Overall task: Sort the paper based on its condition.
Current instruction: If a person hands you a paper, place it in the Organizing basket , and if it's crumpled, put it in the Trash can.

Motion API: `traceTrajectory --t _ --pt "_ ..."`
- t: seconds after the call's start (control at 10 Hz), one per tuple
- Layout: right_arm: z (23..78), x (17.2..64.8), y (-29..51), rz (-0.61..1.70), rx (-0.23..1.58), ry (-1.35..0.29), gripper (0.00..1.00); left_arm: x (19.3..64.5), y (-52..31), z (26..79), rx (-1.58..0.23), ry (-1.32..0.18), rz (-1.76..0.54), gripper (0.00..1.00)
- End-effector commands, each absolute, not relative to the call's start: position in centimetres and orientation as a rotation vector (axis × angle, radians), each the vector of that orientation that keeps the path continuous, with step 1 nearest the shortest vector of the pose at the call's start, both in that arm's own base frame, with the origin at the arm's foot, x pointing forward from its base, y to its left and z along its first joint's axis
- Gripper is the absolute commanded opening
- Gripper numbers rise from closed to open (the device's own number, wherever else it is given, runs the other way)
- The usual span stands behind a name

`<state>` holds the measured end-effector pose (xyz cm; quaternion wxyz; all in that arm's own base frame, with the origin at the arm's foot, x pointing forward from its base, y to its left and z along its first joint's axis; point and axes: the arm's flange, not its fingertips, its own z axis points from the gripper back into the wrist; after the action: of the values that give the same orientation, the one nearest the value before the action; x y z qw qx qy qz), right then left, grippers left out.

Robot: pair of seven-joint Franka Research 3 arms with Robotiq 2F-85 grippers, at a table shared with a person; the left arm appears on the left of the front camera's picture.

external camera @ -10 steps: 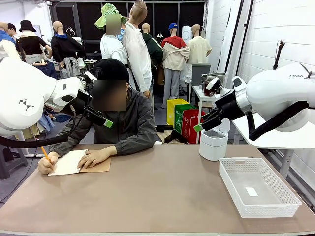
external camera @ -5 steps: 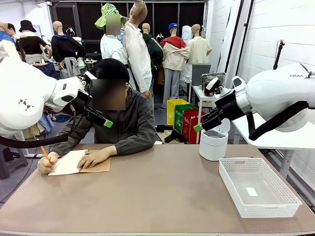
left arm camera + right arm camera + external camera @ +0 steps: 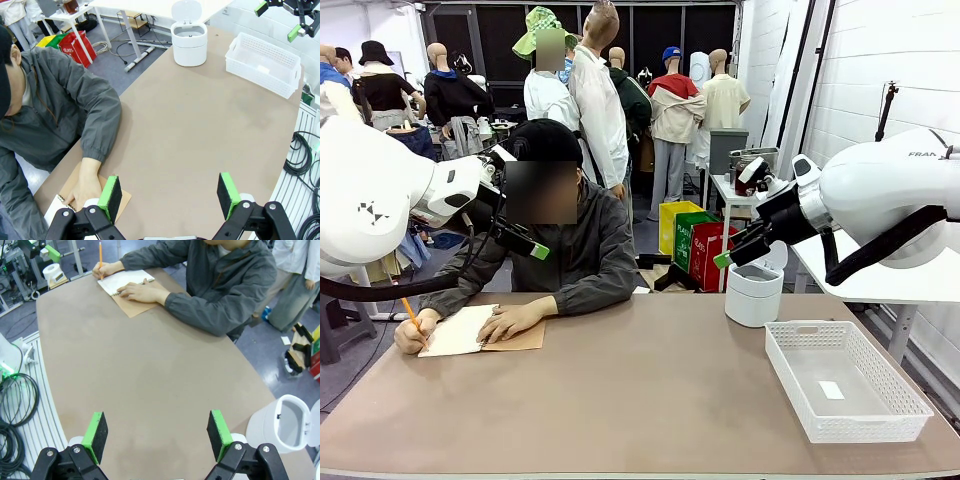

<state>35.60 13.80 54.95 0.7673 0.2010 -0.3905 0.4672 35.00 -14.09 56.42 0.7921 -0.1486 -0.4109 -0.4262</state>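
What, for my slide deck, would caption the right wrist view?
Open right end effector hovers over the brown table while a person writes in a notebook with a pencil.

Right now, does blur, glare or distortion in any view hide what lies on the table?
Front view: sharp, evenly lit, soft shadow under the white basket. Left wrist view: wide-angle bending curves the table edge, no blur. Right wrist view: same curving, the notebook is sharp; no glare.

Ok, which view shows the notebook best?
The right wrist view: it sees the notebook from above, page and cover. The front view sees it at a flat angle; the left wrist view catches a small part at the bottom edge.
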Motion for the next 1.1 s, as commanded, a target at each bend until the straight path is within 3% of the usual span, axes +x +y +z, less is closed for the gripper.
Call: traceTrajectory --t 0.0,1.0 --pt "54.70 35.86 13.77 1.025 0.453 -0.852 1.00 34.96 -14.05 56.43 -0.326 -0.877 -0.911 1.00" --pt "54.70 35.86 13.77 1.025 0.453 -0.852 1.00 34.96 -14.05 56.43 -0.326 -0.877 -0.911 1.00"
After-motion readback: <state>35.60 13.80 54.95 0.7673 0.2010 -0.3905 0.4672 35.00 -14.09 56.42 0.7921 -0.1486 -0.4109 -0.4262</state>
